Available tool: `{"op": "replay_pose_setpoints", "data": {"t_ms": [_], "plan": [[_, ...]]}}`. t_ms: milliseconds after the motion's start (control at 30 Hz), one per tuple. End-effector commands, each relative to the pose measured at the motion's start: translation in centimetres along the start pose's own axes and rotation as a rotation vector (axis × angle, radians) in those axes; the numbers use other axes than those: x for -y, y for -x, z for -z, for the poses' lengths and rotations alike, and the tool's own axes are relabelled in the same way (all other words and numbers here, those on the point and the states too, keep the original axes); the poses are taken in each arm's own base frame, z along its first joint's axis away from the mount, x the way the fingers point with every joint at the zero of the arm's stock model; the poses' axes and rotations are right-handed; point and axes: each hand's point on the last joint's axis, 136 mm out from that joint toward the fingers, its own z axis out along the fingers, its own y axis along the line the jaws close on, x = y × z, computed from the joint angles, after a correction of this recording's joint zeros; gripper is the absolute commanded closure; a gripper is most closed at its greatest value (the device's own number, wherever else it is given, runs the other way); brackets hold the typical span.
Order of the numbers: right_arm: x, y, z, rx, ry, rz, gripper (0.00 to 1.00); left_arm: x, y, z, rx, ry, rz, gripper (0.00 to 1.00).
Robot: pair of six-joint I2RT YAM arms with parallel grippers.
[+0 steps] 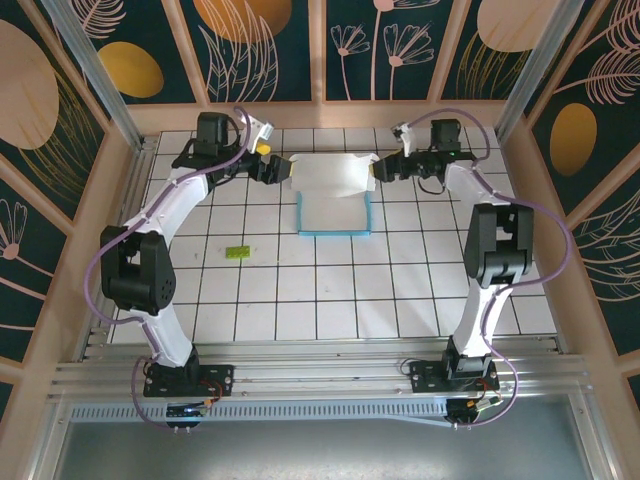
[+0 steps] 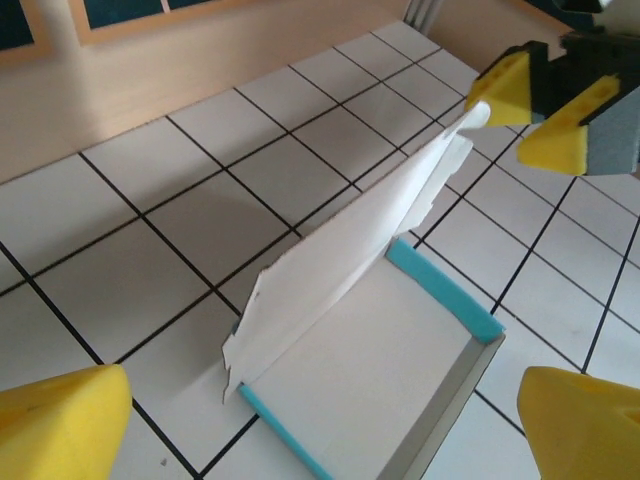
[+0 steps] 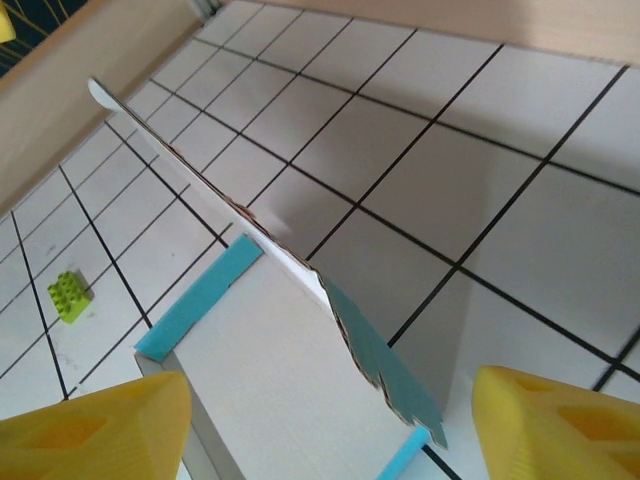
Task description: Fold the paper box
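Mid-fold: the paper box [image 1: 335, 205] sat far-centre on the table [image 1: 300, 290], its rear flap [image 1: 333, 178] upright; left gripper [image 1: 278, 172] fingers gaped wide and empty, right gripper [image 1: 378, 168] fingers straddled the flap's end, gripping nothing. Next, likely, both needed to pinch and tip that flap inward
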Motion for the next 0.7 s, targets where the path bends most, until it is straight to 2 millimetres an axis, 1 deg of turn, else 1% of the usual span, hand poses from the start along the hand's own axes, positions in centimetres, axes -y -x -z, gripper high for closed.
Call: {"op": "replay_pose_setpoints", "data": {"t_ms": [0,67,133,200,267,333,400,567,667], "plan": [[1.2,0.4,-0.6,0.004,-0.028,0.046,0.30,0.0,-0.7,-0.6,0.039,-0.026,-0.043,0.01],[1.2,-0.2,-1.0,-0.010,-0.023,0.027,0.37,0.0,-1.2,-0.8,0.047,-0.027,-0.040,0.01],[1.1,-1.2,-1.3,-0.022,-0.023,0.018,0.49,-0.1,-1.6,-1.1,0.053,-0.033,-0.031,0.01],[1.0,-1.8,-1.6,-0.021,-0.029,0.016,0.56,-0.2,-1.7,-1.3,0.050,-0.039,-0.023,0.01],[0.8,-2.0,-1.7,-0.016,-0.025,0.021,0.62,-0.4,-1.9,-1.5,0.046,-0.033,-0.020,0.02],[0.7,-1.9,-2.0,-0.011,-0.029,0.022,0.66,-0.6,-2.1,-1.7,0.044,-0.035,-0.022,0.01],[0.9,-2.0,-2.2,-0.011,-0.033,0.023,0.72,-0.9,-2.7,-2.2,0.027,-0.034,-0.013,0.01],[1.0,-2.1,-2.4,-0.022,-0.043,0.027,0.85,-1.7,-3.4,-2.8,0.000,-0.016,0.013,0.01],[1.0,-2.3,-2.3,-0.034,-0.051,0.041,0.90,-2.4,-3.6,-3.2,-0.032,0.005,0.025,0.02]]}}
